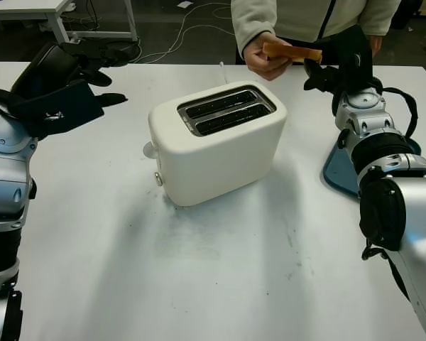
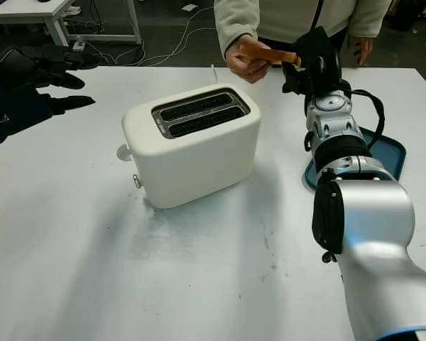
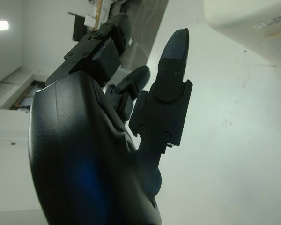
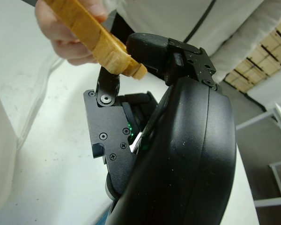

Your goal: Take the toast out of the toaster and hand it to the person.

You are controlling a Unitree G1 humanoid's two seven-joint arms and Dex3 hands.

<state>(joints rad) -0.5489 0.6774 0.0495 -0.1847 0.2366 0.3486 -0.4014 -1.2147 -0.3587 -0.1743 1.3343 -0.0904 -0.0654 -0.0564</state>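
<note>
At the top centre of the left eye view, a golden-brown slice of toast is held level above the far edge of the white worktop. The robot's black right hand has its fingers closed on one end of the slice, while a person's hand, coming out of a pale fleece sleeve, grips the other end. In the right wrist view the toast's end sits pinched between the black fingers, with the person's hand just behind it.

The cream-white two-slot toaster stands in the middle of the frame, just left of centre, well apart from the toast; both dark slots are visible from above. Its thin white cord runs off toward the far edge.

A dark blue flat tray lies on the worktop at the right of the frame, partly covered by the silver right arm.

The robot's black left hand is open, in the upper left of the frame, raised above the worktop and holding nothing, to the left of the toaster. In the left wrist view a corner of the toaster shows beyond its fingers.
</note>
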